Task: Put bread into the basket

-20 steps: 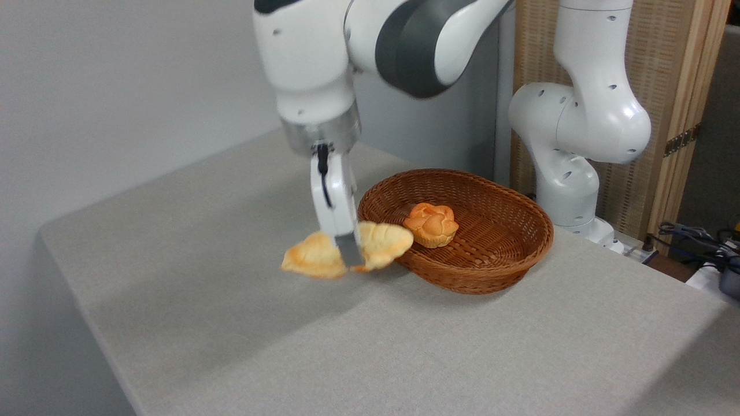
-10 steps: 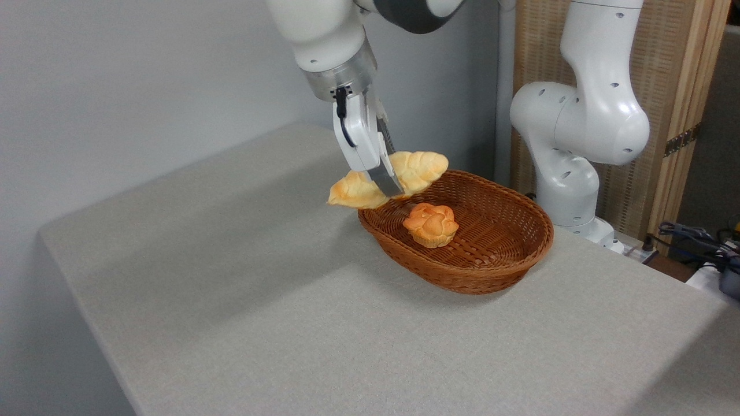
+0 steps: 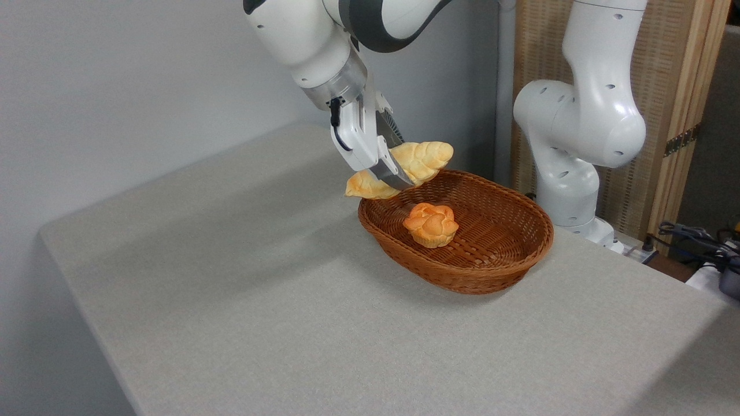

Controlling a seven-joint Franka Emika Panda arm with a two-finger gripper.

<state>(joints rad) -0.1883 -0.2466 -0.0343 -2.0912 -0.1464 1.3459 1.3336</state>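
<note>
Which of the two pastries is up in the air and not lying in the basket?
The long pale braided loaf, clamped in the hand above the basket's left rim. The small round orange bun sits on the basket floor.

The bread (image 3: 419, 159), a pale golden braided loaf, hangs tilted above the far-left rim of the basket (image 3: 491, 274); the basket is oval brown wicker, low-sided.

A flower-topped bun (image 3: 431, 224) occupies the middle of the wicker basket (image 3: 509, 263); the bare weave to its right lies open from above.
</note>
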